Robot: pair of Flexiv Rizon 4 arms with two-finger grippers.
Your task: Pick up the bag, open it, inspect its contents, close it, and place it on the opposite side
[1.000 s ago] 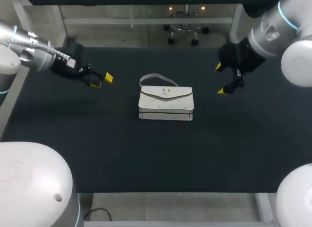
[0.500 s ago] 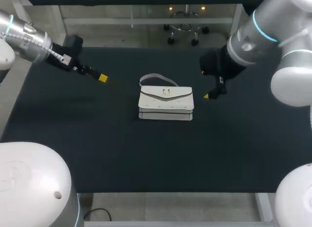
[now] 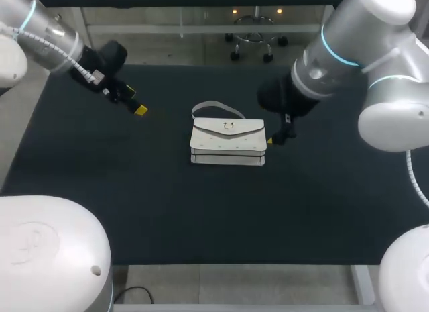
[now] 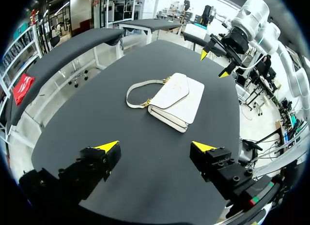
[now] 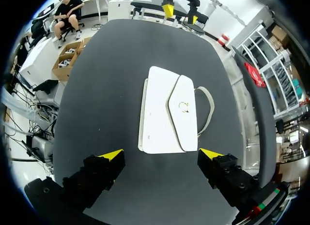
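bag [image 3: 228, 144] lies flat near the middle of the dark desk [image 3: 134, 198]; white, flap shut, small metal clasp [image 3: 228, 126] on the flap; strap [image 3: 216, 109] loops out onto the desk on the bag's far side; right tool [image 3: 273, 139] sits just beside the bag's right end, well above the desk, only one yellow tip visible from the head view; right wrist view shows its yellow tips [image 5: 111, 154] spread wide with nothing between them; the bag's near end is just ahead of the gap, flap and clasp facing up, strap off to one side; can't tell if there's any contact with the bag; left tool [image 3: 135, 101] is well apart from the bag, over the far left part of the desk; left wrist view shows it wide open and empty too; the bag lies well ahead of it on the desk, the right tool beyond the bag with both its tips apart.
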